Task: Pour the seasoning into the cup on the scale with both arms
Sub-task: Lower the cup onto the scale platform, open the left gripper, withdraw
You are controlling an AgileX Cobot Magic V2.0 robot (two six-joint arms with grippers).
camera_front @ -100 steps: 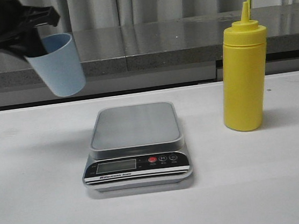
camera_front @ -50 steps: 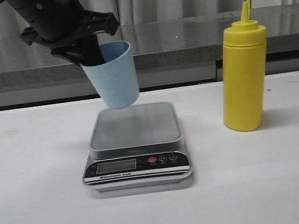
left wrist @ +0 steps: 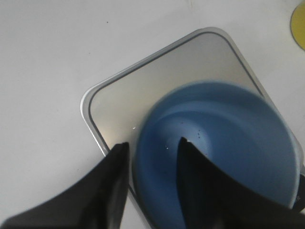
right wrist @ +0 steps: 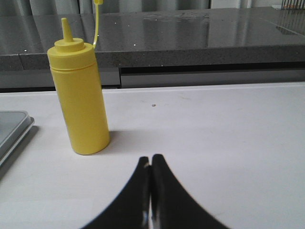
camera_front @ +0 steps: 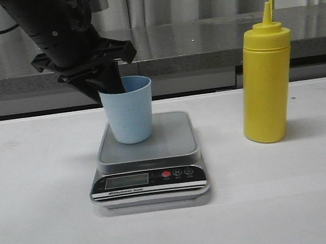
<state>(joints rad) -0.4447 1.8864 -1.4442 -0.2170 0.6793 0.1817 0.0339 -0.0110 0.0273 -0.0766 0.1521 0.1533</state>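
Observation:
The pale blue cup [camera_front: 129,111] stands upright on the left part of the scale's grey platform [camera_front: 170,134]. My left gripper [camera_front: 109,84] is opening at its rim. In the left wrist view one finger [left wrist: 117,164] is outside the cup [left wrist: 228,143] wall and the other is inside, over the platform [left wrist: 157,81]. The yellow seasoning bottle [camera_front: 266,81] stands upright to the right of the scale, its cap off the nozzle. My right gripper [right wrist: 151,160] is shut and empty, low over the table, with the bottle [right wrist: 81,100] ahead of it and to one side.
The scale's black front panel [camera_front: 149,179] with display and red button faces me. A grey counter ledge [camera_front: 201,41] runs along the back of the white table [camera_front: 45,229]. The scale's edge [right wrist: 12,129] shows in the right wrist view.
My left arm has carried the cup from high at the left, rightward and down onto the scale platform, and turned it from tilted to upright. The bottle has not moved.

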